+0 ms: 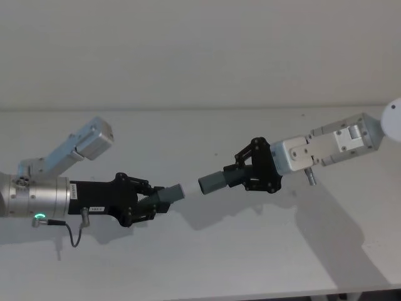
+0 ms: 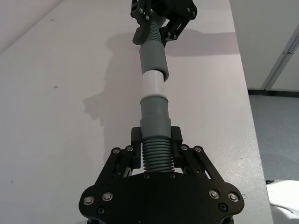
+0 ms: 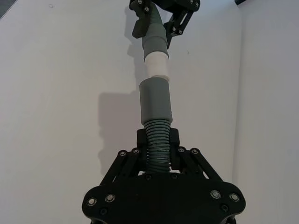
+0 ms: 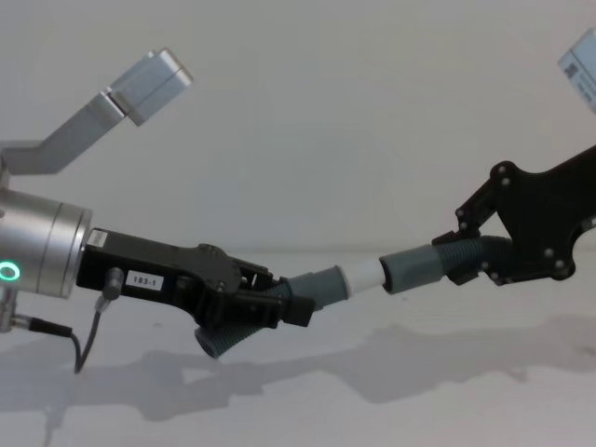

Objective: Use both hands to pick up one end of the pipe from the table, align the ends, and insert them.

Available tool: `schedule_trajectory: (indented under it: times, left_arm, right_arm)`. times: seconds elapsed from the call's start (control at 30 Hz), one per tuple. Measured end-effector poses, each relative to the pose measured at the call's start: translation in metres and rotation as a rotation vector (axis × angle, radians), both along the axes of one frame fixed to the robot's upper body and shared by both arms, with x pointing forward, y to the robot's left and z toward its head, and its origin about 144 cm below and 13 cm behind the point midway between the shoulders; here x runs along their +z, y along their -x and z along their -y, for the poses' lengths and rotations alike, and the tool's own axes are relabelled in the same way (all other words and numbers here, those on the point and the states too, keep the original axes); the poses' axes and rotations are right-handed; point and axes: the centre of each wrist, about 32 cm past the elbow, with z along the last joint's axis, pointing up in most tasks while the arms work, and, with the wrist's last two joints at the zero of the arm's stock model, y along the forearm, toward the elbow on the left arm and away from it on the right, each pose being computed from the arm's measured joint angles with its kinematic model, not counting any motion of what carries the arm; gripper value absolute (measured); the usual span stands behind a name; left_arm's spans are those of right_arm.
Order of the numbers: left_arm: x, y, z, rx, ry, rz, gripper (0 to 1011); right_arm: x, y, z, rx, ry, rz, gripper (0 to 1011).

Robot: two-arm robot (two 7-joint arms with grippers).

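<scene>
Both pipe pieces hang in the air above the white table (image 1: 207, 269). My left gripper (image 1: 158, 196) (image 2: 155, 137) (image 4: 287, 307) is shut on the ribbed part of the white-tipped piece (image 1: 172, 192). Its white tip (image 1: 190, 188) (image 2: 153, 85) (image 4: 363, 275) points right. My right gripper (image 1: 237, 175) (image 3: 158, 137) (image 4: 467, 257) is shut on the ribs of the collared piece (image 1: 213, 182) (image 3: 155, 100). The collar mouth (image 4: 389, 272) faces the tip. The two ends are nearly in line and meet at the mouth, with most of the white tip still showing.
A pale wall rises behind the table's far edge (image 1: 200, 108). In the left wrist view the table's side edge (image 2: 250, 121) drops to the floor. A silver bracket (image 1: 75, 147) sticks up from my left wrist. A white round object (image 1: 392, 120) sits at the right.
</scene>
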Motion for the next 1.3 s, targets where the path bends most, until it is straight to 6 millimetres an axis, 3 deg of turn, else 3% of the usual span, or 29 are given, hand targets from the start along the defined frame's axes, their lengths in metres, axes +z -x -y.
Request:
schedule_trajectory:
  times: [1.3]
  left_arm:
    - [-0.0029,-0.004,0.0049,-0.002,0.0,-0.019,329]
  right_arm:
    - [0.0,0.0,0.0001,0.0,0.0,0.0,232]
